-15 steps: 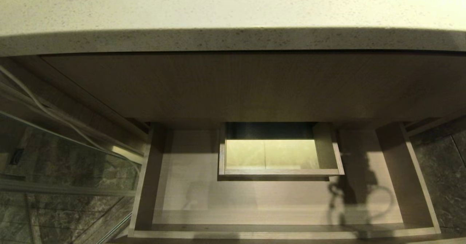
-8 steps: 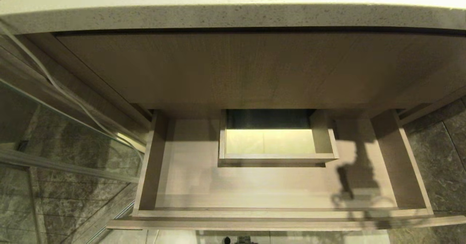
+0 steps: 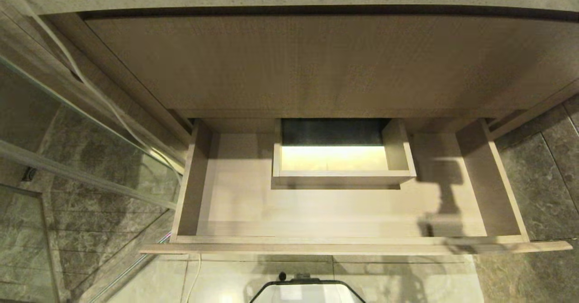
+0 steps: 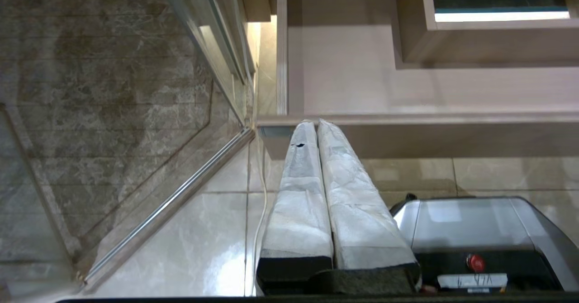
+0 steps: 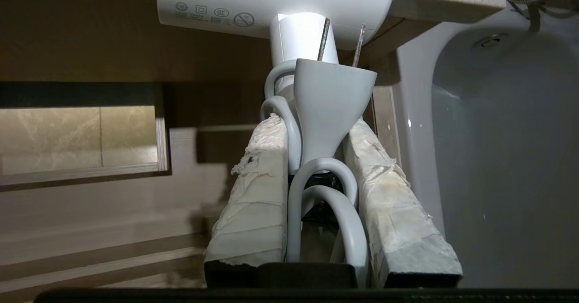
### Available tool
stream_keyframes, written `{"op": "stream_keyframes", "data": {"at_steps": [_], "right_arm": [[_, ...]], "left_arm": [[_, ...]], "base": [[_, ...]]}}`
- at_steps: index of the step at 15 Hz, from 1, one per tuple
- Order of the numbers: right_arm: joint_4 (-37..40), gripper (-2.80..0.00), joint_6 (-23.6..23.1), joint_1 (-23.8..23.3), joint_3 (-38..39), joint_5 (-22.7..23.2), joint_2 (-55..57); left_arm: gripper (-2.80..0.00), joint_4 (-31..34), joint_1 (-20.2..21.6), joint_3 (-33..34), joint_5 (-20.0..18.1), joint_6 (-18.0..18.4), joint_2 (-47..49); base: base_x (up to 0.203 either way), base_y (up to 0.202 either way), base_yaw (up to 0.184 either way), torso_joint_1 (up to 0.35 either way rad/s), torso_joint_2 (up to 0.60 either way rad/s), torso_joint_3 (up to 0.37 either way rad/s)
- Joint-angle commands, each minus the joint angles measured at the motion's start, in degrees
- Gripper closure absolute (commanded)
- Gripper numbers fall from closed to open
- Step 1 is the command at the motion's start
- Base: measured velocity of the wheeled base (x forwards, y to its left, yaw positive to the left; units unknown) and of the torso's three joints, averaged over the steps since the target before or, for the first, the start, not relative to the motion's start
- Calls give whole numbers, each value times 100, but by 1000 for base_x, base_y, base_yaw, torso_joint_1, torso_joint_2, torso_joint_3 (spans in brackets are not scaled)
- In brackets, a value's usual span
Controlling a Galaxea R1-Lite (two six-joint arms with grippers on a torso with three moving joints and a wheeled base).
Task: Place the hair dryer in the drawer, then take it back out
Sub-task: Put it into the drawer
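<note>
Holding the hair dryer [image 5: 276, 4] tight, the right pincer [image 5: 312, 158] hangs near the open, empty drawer [image 3: 348, 239]; both steps are left.

Right gripper [image 5: 316, 158] clamps hair dryer [image 5: 276, 4] handle, drawer [image 5: 113, 203] beside.

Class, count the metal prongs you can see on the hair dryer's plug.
2: both prongs stick up from the plug, side by side against the hair dryer; none looks hidden.
</note>
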State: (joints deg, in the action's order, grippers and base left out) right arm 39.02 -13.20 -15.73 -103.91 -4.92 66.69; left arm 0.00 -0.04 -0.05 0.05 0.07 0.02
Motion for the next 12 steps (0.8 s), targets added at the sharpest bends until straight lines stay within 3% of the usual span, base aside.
{"op": "stream_keyframes", "data": {"at_steps": [1,4,8,12], "right_arm": [[35,0,-7,-1,20,-8,-51],[27,0,-16,-1,73,-8,-60],[26,0,-16,-1,108,-37,-69],[31,0,-16,-1,286,-26,-208]], "left_arm": [[0,0,4,-4,4,1,-2],[0,0,4,-4,4,1,-2],[0,0,4,-3,4,1,-2],[0,0,4,-4,4,1,-2]], "base": [[0,0,0,-328,-91,-395],[0,0,0,-168,-46,-199],[0,0,0,-32,14,-19],[0,0,0,-251,381,125]]}}
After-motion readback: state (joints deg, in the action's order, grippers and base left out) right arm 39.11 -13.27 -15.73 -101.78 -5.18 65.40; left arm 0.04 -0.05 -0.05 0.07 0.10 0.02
